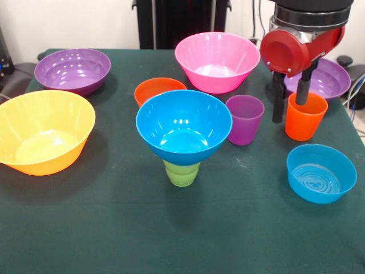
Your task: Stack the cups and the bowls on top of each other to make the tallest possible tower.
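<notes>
Bright, even overhead light on a dark green desk

Soft shadows pool close under each vessel, darkest beneath the yellow-orange bowl at the desk's left edge and under the blue bowl near the middle. Small white glints sit inside the blue bowl, the pink bowl and the purple bowl. Focus is slightly soft throughout; the white wall behind looks washed out.

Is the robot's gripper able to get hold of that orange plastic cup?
Probably yes: the gripper is already at the orange plastic cup, one finger dipping inside its rim, the other outside, and nothing stands between.
</notes>
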Robot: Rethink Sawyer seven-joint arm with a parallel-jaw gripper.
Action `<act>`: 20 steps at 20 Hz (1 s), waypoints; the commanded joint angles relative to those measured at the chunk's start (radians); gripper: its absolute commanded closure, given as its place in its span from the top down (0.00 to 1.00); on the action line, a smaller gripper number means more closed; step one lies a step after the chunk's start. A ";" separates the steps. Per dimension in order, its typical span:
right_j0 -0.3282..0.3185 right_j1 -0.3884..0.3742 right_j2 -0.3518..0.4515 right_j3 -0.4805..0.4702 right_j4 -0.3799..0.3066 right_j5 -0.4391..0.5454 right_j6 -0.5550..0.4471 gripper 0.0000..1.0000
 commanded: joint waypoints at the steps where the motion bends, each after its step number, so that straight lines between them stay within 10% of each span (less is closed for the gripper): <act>1: -0.002 0.053 -0.021 0.108 -0.028 0.022 0.077 1.00; 20: -0.043 0.054 -0.006 0.264 -0.049 -0.105 0.067 1.00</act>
